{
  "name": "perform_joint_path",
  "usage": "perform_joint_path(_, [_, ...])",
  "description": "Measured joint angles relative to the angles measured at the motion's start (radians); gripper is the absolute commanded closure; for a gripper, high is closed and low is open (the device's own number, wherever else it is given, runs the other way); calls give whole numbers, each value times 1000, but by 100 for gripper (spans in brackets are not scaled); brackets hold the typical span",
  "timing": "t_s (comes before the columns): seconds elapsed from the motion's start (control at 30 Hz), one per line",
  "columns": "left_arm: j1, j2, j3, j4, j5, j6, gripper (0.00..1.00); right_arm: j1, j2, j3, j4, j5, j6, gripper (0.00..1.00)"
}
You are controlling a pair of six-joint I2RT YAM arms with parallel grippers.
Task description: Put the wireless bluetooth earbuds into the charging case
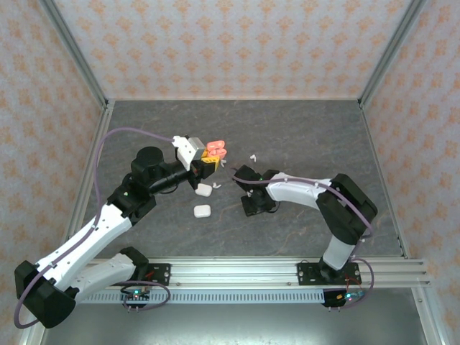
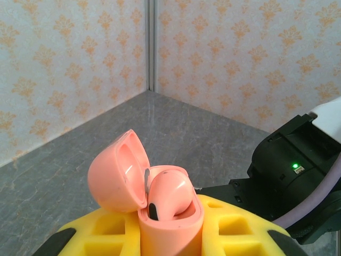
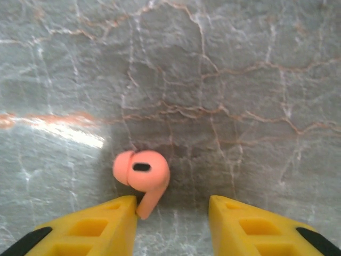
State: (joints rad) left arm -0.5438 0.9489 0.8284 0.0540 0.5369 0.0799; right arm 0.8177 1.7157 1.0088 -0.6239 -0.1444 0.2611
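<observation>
**Case held up, loose earbud between open fingers**

My left arm reached forward and inward from its base, elbow bent, with the wrist over the middle of the table (image 1: 309,129). My left gripper (image 1: 207,161) was clamped on the pink charging case (image 2: 170,226), which stood upright between the yellow fingers (image 2: 104,229). Its lid (image 2: 114,173) was swung back, and one pink earbud (image 2: 169,191) sat inside.

My right arm folded leftward from its base, the wrist pointing down at the table close to the case. My right gripper (image 3: 173,205) was spread and held nothing. A loose pink earbud (image 3: 143,173) lay on the table between its fingers, the stem against the inner edge of one fingertip (image 3: 120,210).

Two white cases (image 1: 204,190) (image 1: 202,211) lay just below the left gripper. A few white earbuds (image 1: 252,154) were scattered nearby.
</observation>
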Motion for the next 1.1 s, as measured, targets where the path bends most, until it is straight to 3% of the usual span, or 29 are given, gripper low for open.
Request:
perform_joint_path(0.43, [0,3,1,0,0,0,100,0,-64,47,-16,-4,-4,60])
perform_joint_path(1.03, [0,4,1,0,-3,0,100,0,68,89,19,-5,-4,61])
perform_joint_path(1.1, [0,4,1,0,-3,0,100,0,72,89,24,-5,-6,65])
